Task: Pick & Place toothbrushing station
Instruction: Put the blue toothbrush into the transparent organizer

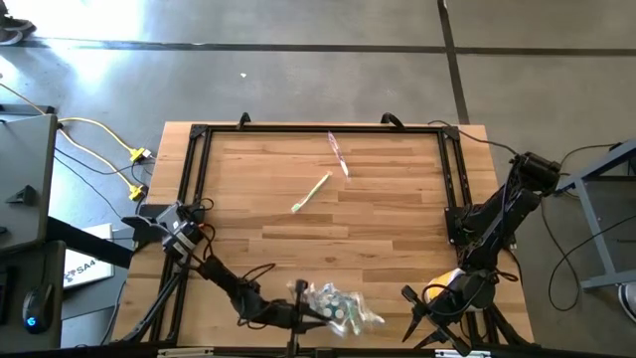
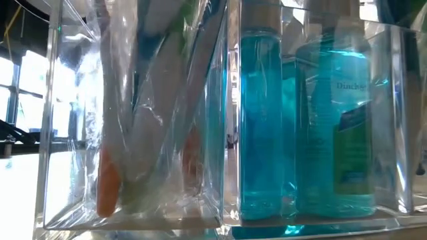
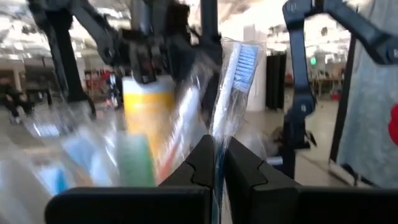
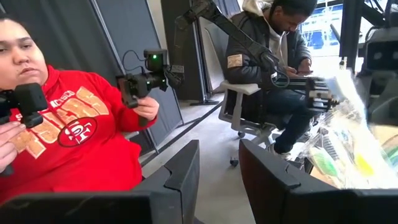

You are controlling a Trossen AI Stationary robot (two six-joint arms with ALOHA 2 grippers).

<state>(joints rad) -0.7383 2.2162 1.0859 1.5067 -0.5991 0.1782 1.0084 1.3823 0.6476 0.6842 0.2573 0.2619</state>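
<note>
Matt wooden table (image 1: 378, 224), glossy clear-plastic organizer (image 2: 227, 133)

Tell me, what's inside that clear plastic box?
The clear box holds wrapped toothbrushes in one compartment and blue mouthwash bottles in the next. Wrapping blurs how many brushes there are.

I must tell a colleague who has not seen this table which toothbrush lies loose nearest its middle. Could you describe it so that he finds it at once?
Start from the wooden table seen from above, inside its black frame. Two slim items lie loose in its far half. The one wanted is the pale yellow-green toothbrush, lying diagonally nearest the centre; its neighbour, the pinkish wrapped one, lies closer to the far edge.
</note>
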